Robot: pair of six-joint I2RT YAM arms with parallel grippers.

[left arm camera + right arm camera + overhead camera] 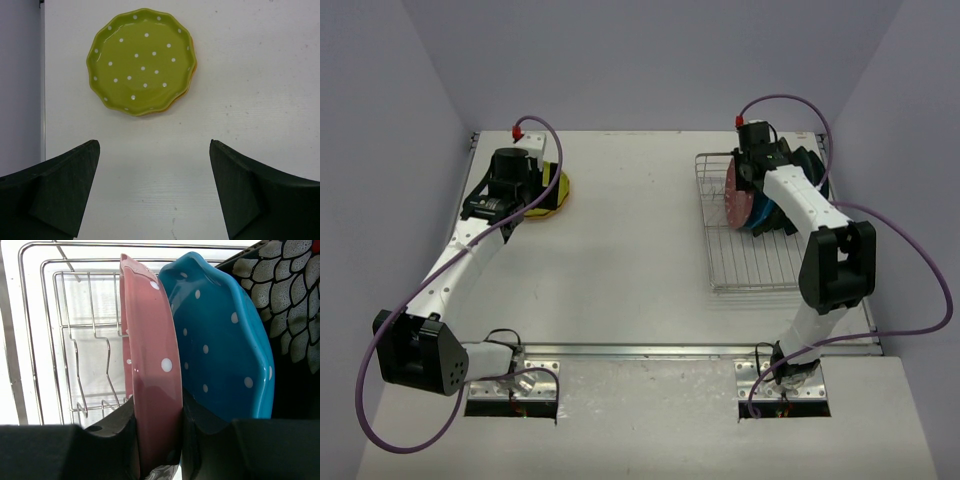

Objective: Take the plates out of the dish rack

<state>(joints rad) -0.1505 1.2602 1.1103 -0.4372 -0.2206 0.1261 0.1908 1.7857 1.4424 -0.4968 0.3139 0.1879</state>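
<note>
Pink plate upright in dish rack, right pincer clenched on rim | left pincer released over yellow-green plate, flat on desk

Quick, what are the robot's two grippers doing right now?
Left gripper: open, holding nothing.
Right gripper: closed on the pink plate.

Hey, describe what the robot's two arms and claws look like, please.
The left arm and right arm have white links with chunky black joint housings. A purple cable loops along each, ending at a small red connector near the wrist. The left claw and right claw have broad, matte black fingers.
</note>
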